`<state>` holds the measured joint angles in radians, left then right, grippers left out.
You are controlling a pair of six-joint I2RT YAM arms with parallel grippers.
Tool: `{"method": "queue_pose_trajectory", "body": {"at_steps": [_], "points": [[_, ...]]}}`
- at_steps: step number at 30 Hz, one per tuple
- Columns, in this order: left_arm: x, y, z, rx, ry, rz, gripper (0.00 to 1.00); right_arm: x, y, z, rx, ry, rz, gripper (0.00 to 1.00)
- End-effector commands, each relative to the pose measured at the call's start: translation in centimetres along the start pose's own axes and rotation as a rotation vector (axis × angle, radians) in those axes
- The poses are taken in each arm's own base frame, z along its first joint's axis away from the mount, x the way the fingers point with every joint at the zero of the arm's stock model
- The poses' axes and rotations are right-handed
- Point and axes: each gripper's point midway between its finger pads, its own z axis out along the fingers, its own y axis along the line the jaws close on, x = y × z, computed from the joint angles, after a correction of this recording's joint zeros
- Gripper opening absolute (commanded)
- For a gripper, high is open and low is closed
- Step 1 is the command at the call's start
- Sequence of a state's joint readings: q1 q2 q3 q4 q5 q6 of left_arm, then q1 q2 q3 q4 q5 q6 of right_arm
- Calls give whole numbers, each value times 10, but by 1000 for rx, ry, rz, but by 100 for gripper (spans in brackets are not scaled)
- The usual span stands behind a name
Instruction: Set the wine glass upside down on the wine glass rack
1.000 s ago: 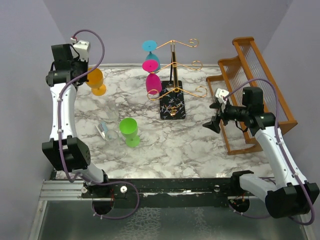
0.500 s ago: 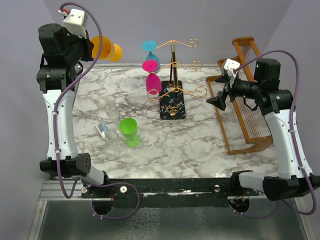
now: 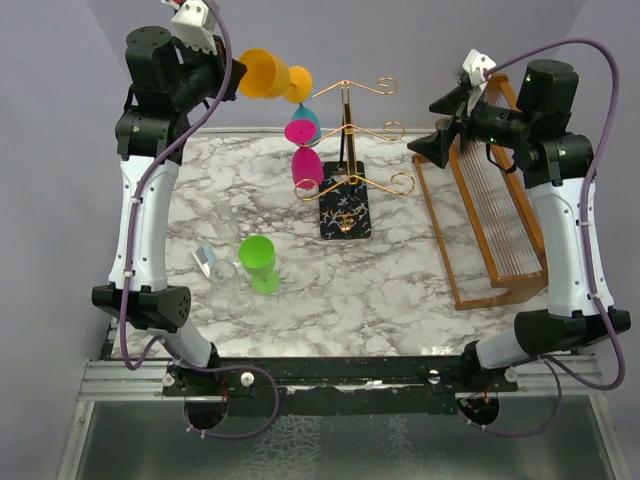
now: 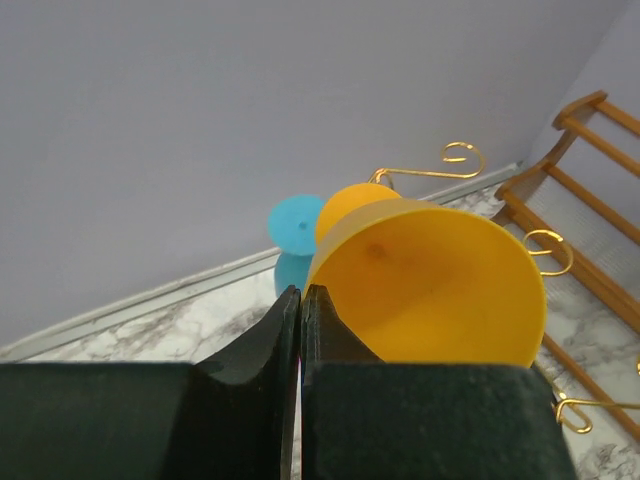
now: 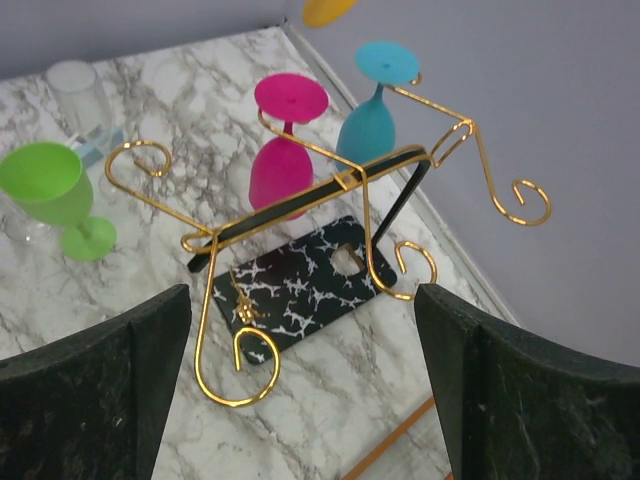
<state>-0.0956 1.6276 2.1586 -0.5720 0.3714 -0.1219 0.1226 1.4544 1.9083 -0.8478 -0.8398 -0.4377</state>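
Top external view, left pincer clenched on orange wine glass near gold rack, right pincer released

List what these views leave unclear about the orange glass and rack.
- Orange wine glass stem: hidden behind its own bowl in the left wrist view, tiny in the top view.
- Where the left gripper pinches it: covered by the wrist in the top view.
- Whether its foot touches the gold rack or blue glass: they overlap in the top view.
- Most of it in the right wrist view: cut off by the top edge.
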Motion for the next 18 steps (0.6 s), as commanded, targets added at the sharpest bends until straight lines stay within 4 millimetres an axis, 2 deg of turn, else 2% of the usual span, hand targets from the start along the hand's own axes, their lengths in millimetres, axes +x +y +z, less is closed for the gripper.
{"method": "queue_pose_trajectory", "body": {"at_steps": [1,9,14,16,18], "points": [[-49,-45,1,122,-143,-10,0,-42,-14,12,8,-119,62,90],[-60,-112,12,361,-233,23,0,-60,-37,31,56,-233,174,84],[-61,-134,16,416,-240,17,0,-64,-49,34,116,-279,254,82],[-49,-137,28,428,-212,14,0,-64,-54,36,135,-286,281,81],[-45,-143,30,440,-203,16,0,-62,-60,37,159,-283,312,80]]}}
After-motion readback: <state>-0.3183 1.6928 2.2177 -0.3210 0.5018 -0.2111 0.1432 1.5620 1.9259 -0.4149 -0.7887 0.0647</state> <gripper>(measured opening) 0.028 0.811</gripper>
